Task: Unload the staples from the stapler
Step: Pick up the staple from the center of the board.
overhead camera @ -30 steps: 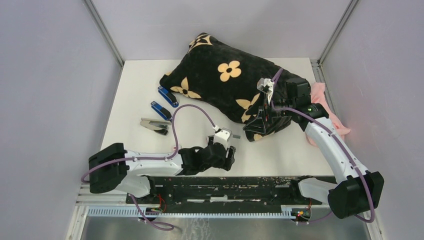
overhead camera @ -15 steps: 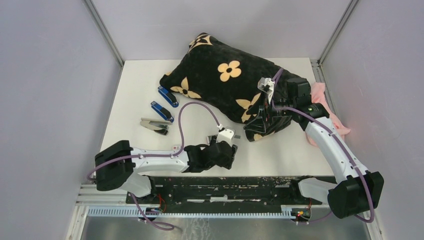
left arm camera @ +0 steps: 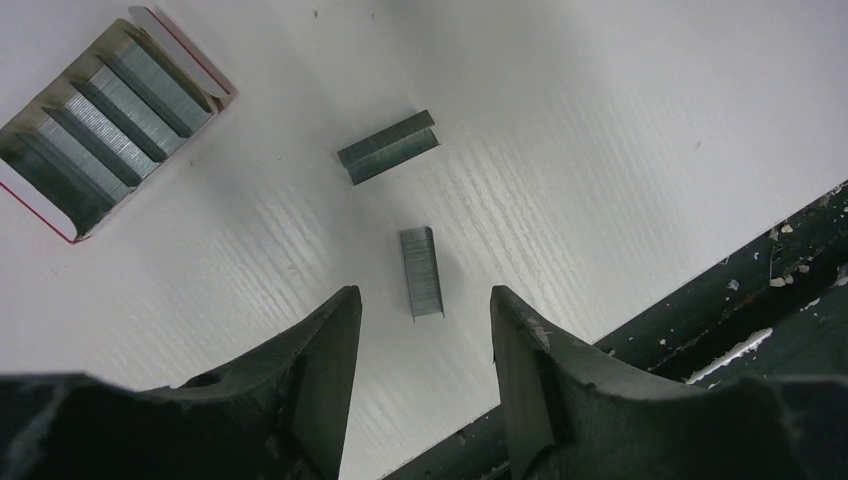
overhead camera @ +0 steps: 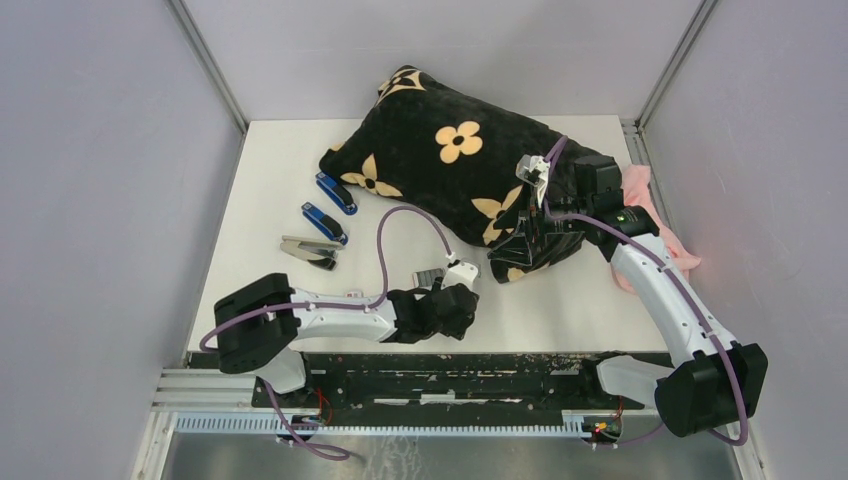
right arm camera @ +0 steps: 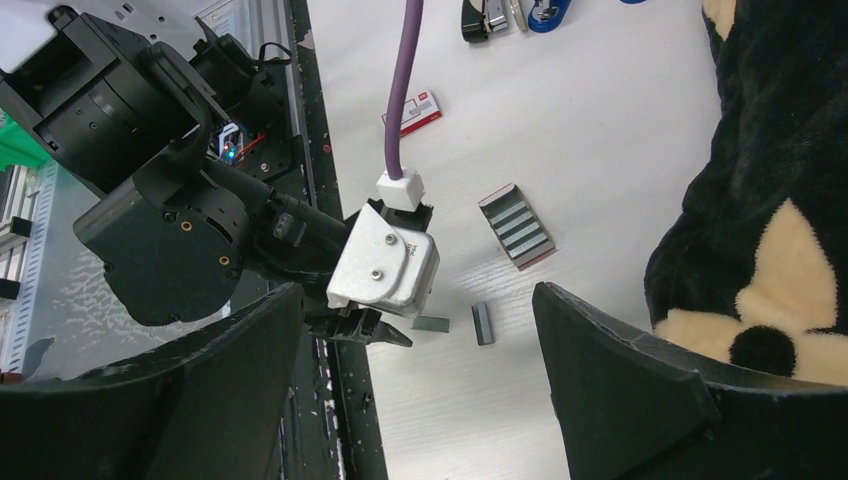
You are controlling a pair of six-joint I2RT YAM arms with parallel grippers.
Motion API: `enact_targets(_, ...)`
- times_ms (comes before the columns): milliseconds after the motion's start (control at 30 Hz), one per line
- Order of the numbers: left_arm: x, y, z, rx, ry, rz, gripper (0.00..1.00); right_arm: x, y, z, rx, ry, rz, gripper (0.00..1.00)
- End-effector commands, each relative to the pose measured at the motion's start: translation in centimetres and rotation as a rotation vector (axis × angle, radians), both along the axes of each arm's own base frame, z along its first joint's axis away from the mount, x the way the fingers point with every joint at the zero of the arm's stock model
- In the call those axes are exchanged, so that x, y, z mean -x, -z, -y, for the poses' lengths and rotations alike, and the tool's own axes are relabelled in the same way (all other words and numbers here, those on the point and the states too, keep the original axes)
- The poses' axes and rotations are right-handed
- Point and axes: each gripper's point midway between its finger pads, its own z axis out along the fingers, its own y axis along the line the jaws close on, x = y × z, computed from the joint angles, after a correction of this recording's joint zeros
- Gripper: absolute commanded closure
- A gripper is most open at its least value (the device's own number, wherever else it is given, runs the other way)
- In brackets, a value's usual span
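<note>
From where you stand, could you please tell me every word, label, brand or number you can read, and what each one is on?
No text can be read in any view.
Small white-and-red box: red print on its top, too small and blurred to read.
Black cushion: only cream flower motifs, no letters.

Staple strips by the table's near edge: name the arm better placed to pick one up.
Left. The left gripper hangs directly over one staple strip, open jaws flanking it. The right gripper hovers open beside the black cushion, farther from both strips.
</note>
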Motion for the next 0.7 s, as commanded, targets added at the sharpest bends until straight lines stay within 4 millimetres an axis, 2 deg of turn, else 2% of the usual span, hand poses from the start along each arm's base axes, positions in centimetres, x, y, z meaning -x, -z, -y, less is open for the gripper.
enact_targets(0,-0.5,-1.2,1.7,0.011,0.031,0.019,0.43,-0.5,-2.0,-0.1,-0.018,-0.003,0.064,0.09)
enact_targets(167,-0.7,-1.2,1.7,-0.029,0.026,0.011,0.43,-0.5,-2.0,0.0,-0.017,-0.002,0.066,0.09)
enact_targets(333,-1.2,-2.8,1.4,-0.085,0.027,0.045,0.44,-0.5,-2.1,0.0,-0.014,-0.002,0.067,0.09)
enact_targets(500,-1.5,-5.0,2.1,-0.034,0.048,0.078,0.44,-0.5,-2.2,0.1,-0.010,0.001,0.072,0.09)
enact_targets(667,-1.0,-5.4,2.4,0.017,0.078,0.068,0.43,-0.5,-2.3,0.2,-0.010,0.002,0.072,0.09)
